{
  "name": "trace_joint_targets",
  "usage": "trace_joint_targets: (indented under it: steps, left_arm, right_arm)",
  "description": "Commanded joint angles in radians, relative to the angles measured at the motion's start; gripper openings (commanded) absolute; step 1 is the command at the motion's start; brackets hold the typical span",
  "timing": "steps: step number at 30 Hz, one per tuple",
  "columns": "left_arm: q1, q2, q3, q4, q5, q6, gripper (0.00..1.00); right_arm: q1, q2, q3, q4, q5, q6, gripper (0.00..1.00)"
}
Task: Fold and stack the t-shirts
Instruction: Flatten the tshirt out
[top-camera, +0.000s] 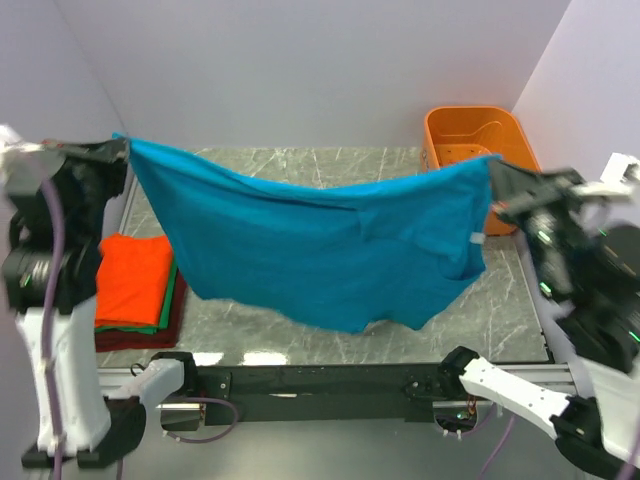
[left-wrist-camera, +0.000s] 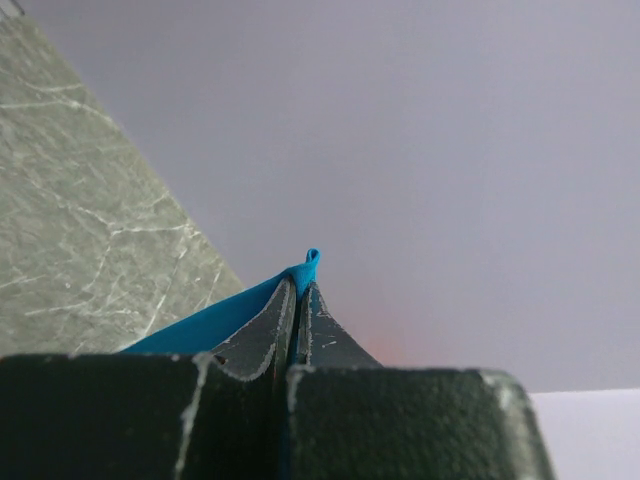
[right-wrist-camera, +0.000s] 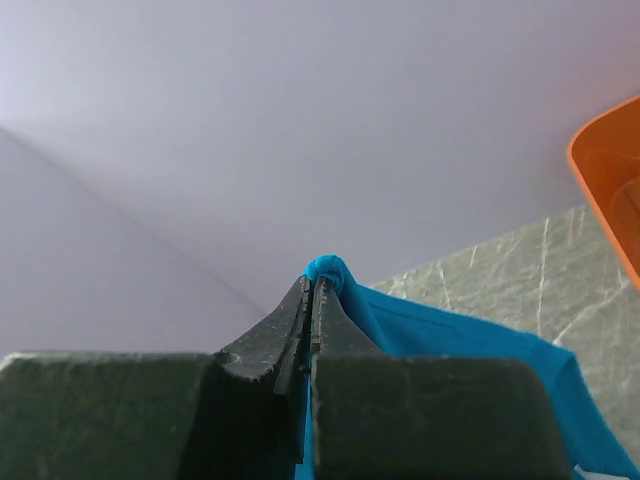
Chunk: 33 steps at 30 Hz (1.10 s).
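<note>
- Teal cloth fills the middle of the scene: one shirt (top-camera: 320, 240) hangs stretched in the air between the two arms, above the table (top-camera: 300, 160).
- The left gripper (top-camera: 122, 150) is at the far left and raised. Its fingers are pressed together on a corner of the shirt, and the wrist view shows a small teal fold poking out past the tips.
- The stack (top-camera: 135, 275) lies on the table below and just beside that gripper. It has an orange folded shirt on top, with green and dark red edges showing under it. The left arm is clearly the nearer one to it.
- The shirt's long axis runs left to right, from one claw across to the other. The top edge sags in the middle and the body drapes down toward the near edge. I cannot tell whether the lowest hem touches the table.
- My judgement is that the next move depends on this span. Both arms would have to lower together so the cloth lands flat and crosswise, to the right of the stack and clear of it.
- A small white tag (top-camera: 476, 240) shows near the shirt's right side. It is too small to read, and no brand or writing is legible anywhere.
- The right gripper (top-camera: 497, 175) is at the far right, closed tight on the opposite corner, with a bunched teal knob at its tips.
- The orange basket (top-camera: 470, 125) sits behind it at the far right corner of the table.
</note>
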<state>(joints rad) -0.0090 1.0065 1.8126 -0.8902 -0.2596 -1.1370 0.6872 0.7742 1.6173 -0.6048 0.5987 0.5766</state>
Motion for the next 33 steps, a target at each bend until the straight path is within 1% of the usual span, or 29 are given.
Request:
trace_joint_targets:
  steps: [1, 3, 4, 5, 6, 7, 8, 10, 11, 12, 13, 14, 15, 17, 19, 20, 21, 22, 23, 24, 25, 26, 27, 28, 29, 30, 31, 32, 33]
  left_arm:
    - [0.006, 0.138, -0.050, 0.148, 0.054, 0.019, 0.01]
    - [0.006, 0.206, -0.065, 0.227, 0.071, 0.019, 0.01]
    - [0.006, 0.233, -0.064, 0.255, 0.075, 0.019, 0.01]
    - [0.004, 0.262, -0.058, 0.278, 0.079, 0.020, 0.01]
    - [0.006, 0.329, -0.032, 0.299, 0.085, 0.023, 0.01]
    - [0.006, 0.366, -0.009, 0.345, 0.091, 0.028, 0.01]
    - [0.006, 0.409, 0.017, 0.364, 0.098, 0.032, 0.01]
    - [0.035, 0.550, 0.141, 0.396, 0.112, 0.048, 0.01]
    - [0.041, 0.604, 0.204, 0.390, 0.123, 0.052, 0.01]
    - [0.061, 0.712, 0.347, 0.383, 0.138, 0.059, 0.01]
    - [0.073, 0.766, 0.425, 0.352, 0.184, 0.056, 0.01]
    - [0.087, 0.817, 0.504, 0.340, 0.209, 0.056, 0.01]
    - [0.111, 0.889, 0.627, 0.336, 0.236, 0.054, 0.01]
    - [0.135, 0.917, 0.680, 0.367, 0.282, 0.043, 0.01]
    - [0.171, 0.870, 0.596, 0.434, 0.327, 0.026, 0.00]
    - [0.184, 0.842, 0.549, 0.488, 0.335, 0.019, 0.01]
    - [0.201, 0.789, 0.454, 0.505, 0.339, 0.014, 0.01]
    - [0.207, 0.765, 0.409, 0.511, 0.344, 0.014, 0.01]
    - [0.211, 0.721, 0.324, 0.517, 0.339, 0.017, 0.01]
    - [0.213, 0.701, 0.279, 0.514, 0.335, 0.028, 0.01]
    - [0.215, 0.678, 0.228, 0.507, 0.330, 0.026, 0.00]
    - [0.216, 0.655, 0.171, 0.508, 0.333, 0.022, 0.01]
    - [0.219, 0.602, 0.034, 0.539, 0.338, 0.013, 0.00]
    - [0.219, 0.571, -0.042, 0.559, 0.342, 0.008, 0.01]
    - [0.219, 0.542, -0.117, 0.568, 0.342, -0.003, 0.01]
    - [0.219, 0.487, -0.272, 0.583, 0.353, -0.026, 0.01]
    - [0.216, 0.459, -0.350, 0.627, 0.361, -0.035, 0.01]
    - [0.207, 0.413, -0.486, 0.634, 0.356, -0.046, 0.01]
    - [0.201, 0.393, -0.548, 0.634, 0.335, -0.065, 0.01]
  right_arm:
    - [-0.087, 0.163, 0.009, 0.163, -0.092, -0.049, 0.00]
    - [-0.185, 0.270, 0.042, 0.209, -0.234, -0.005, 0.00]
    - [-0.287, 0.308, 0.052, 0.233, -0.413, 0.017, 0.00]
    - [-0.338, 0.347, 0.064, 0.267, -0.498, 0.038, 0.00]
    - [-0.374, 0.434, 0.079, 0.336, -0.567, 0.076, 0.00]
    - [-0.406, 0.485, 0.099, 0.367, -0.693, 0.094, 0.00]
    - [-0.460, 0.587, 0.158, 0.397, -0.736, 0.120, 0.00]
    - [-0.503, 0.692, 0.235, 0.470, -0.821, 0.150, 0.00]
    - [-0.523, 0.742, 0.338, 0.488, -0.894, 0.166, 0.00]
    - [-0.557, 0.843, 0.401, 0.502, -0.924, 0.195, 0.00]
    - [-0.572, 0.894, 0.468, 0.502, -0.947, 0.207, 0.00]
    - [-0.583, 0.987, 0.618, 0.497, -0.992, 0.225, 0.00]
    - [-0.609, 1.032, 0.698, 0.466, -1.002, 0.238, 0.00]
    - [-0.636, 1.109, 0.877, 0.448, -1.034, 0.270, 0.00]
    - [-0.672, 1.148, 0.891, 0.490, -1.082, 0.342, 0.00]
    - [-0.678, 1.127, 0.825, 0.513, -1.091, 0.371, 0.00]
    - [-0.683, 1.107, 0.776, 0.551, -1.103, 0.376, 0.00]
    - [-0.681, 1.082, 0.720, 0.565, -1.102, 0.376, 0.00]
    - [-0.681, 1.026, 0.585, 0.597, -1.102, 0.374, 0.00]
    - [-0.681, 0.995, 0.508, 0.603, -1.100, 0.378, 0.00]
    - [-0.683, 0.961, 0.348, 0.637, -1.105, 0.384, 0.00]
    - [-0.681, 0.898, 0.267, 0.658, -1.106, 0.387, 0.00]
    - [-0.683, 0.864, 0.189, 0.680, -1.105, 0.385, 0.00]
    - [-0.683, 0.832, 0.112, 0.686, -1.091, 0.382, 0.00]
    - [-0.683, 0.771, -0.033, 0.694, -1.082, 0.370, 0.00]
    - [-0.683, 0.743, -0.103, 0.685, -1.070, 0.361, 0.00]
    - [-0.683, 0.717, -0.165, 0.671, -1.059, 0.350, 0.00]
    - [-0.683, 0.671, -0.277, 0.657, -1.041, 0.327, 0.00]
    - [-0.681, 0.653, -0.327, 0.637, -1.027, 0.307, 0.00]
